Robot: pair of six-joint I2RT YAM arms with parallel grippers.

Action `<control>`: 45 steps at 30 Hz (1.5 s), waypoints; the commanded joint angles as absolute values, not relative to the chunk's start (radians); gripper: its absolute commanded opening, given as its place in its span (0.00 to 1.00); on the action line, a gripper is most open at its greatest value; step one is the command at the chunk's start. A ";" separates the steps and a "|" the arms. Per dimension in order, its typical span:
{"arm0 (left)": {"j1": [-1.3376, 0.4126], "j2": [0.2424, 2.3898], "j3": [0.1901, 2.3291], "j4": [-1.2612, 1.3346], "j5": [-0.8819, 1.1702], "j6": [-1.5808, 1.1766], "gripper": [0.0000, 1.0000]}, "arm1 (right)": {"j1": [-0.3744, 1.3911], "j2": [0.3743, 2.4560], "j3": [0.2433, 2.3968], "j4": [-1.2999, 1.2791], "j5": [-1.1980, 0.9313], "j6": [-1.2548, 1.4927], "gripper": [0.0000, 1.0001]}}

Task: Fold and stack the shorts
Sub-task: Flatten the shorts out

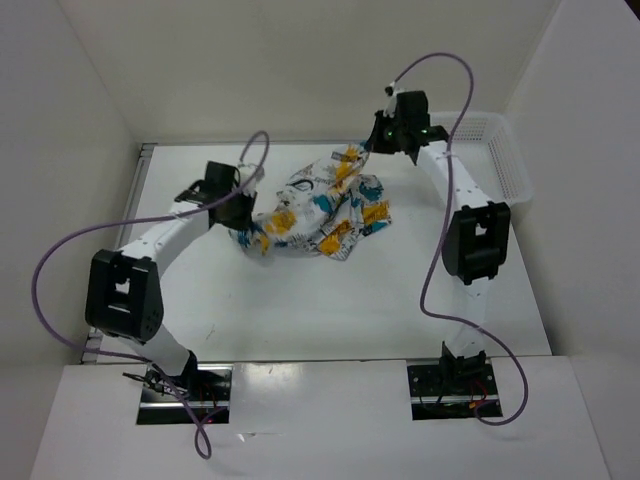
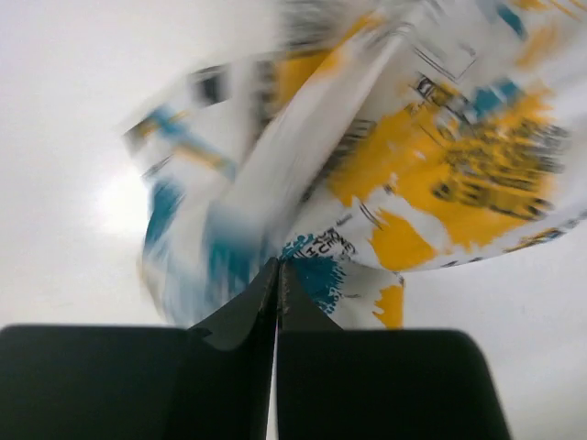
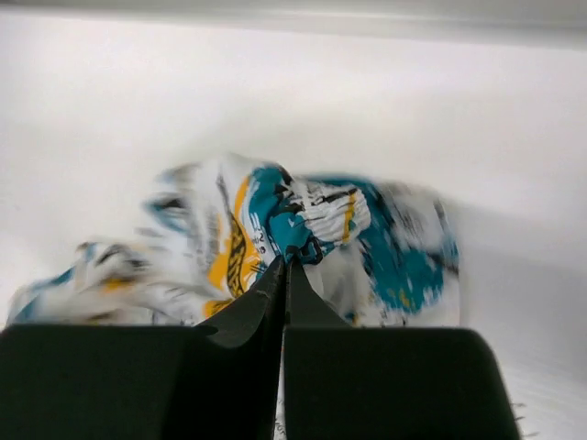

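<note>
**Both grippers pinched on crumpled shorts, basket off to the right**

The white table (image 1: 300, 320) fills the workspace, with walls on three sides.

The white perforated basket (image 1: 505, 160) sits at the far right edge of the table, against the right wall. The right arm crosses in front of it. Only its rim and long side wall show, so its contents cannot be told. The shorts are outside it, apart from it.

The shorts (image 1: 320, 215) are bunched in a crumpled heap at the centre-far part of the table, between the two arms. They are white with teal, yellow-orange and black print. They are not flat and not folded. One end reaches up toward the far right, the other down toward the left.

The left gripper (image 1: 240, 210) is at the heap's left end. In the left wrist view its fingers are pressed together with fabric caught at the tips. The cloth there is blurred.

The right gripper (image 1: 378, 140) is at the heap's far right corner. In the right wrist view its fingers are also together, nipping a teal fold of the shorts.
</note>
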State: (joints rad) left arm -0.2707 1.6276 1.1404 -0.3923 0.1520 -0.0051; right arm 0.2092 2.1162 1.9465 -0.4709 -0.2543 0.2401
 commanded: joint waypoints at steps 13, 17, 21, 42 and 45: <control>-0.066 1.158 1.670 -0.414 0.066 0.000 0.00 | 0.195 1.619 2.298 -0.523 -0.184 0.112 0.00; -0.052 1.079 1.769 -0.423 0.078 0.000 0.00 | 0.195 1.458 2.200 -0.552 -0.259 0.103 0.00; -0.035 1.009 1.837 -0.437 0.091 0.000 0.00 | 0.195 1.252 2.082 -0.586 -0.294 0.066 0.00; -0.093 1.285 1.443 -0.459 0.259 0.000 0.00 | 0.103 1.382 1.467 -0.430 -0.386 0.099 0.00; -0.118 1.313 1.356 -0.439 0.250 0.000 0.00 | 0.245 1.451 1.376 -0.485 -0.356 -0.160 0.17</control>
